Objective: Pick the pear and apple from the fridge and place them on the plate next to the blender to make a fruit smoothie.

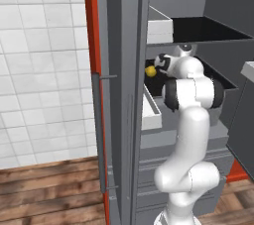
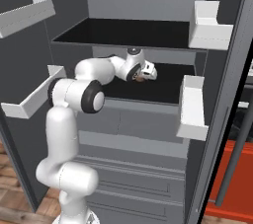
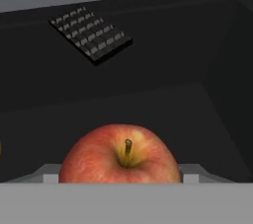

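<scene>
The fridge (image 1: 124, 120) stands open and my arm reaches onto its middle black shelf (image 2: 163, 82). The red-orange apple (image 3: 121, 156) sits stem-up right in front of the hand camera, between two pale grey finger parts (image 3: 195, 172) that flank it closely. From the right base view, a sliver of the apple (image 2: 140, 78) peeks out under the hand. My gripper (image 2: 144, 76) is at the apple, but the frames do not reveal whether it grips. The yellow pear (image 1: 151, 71) lies on the same shelf just left of the hand (image 1: 161, 62). The plate and the blender are out of view.
White door bins (image 2: 193, 107) (image 2: 29, 94) hang on both sides of the opening. Another black shelf (image 2: 128, 33) lies close above the hand. A dark chocolate bar lies on the shelf behind the apple. The grey door with its bar handle (image 1: 100, 135) stands to the left.
</scene>
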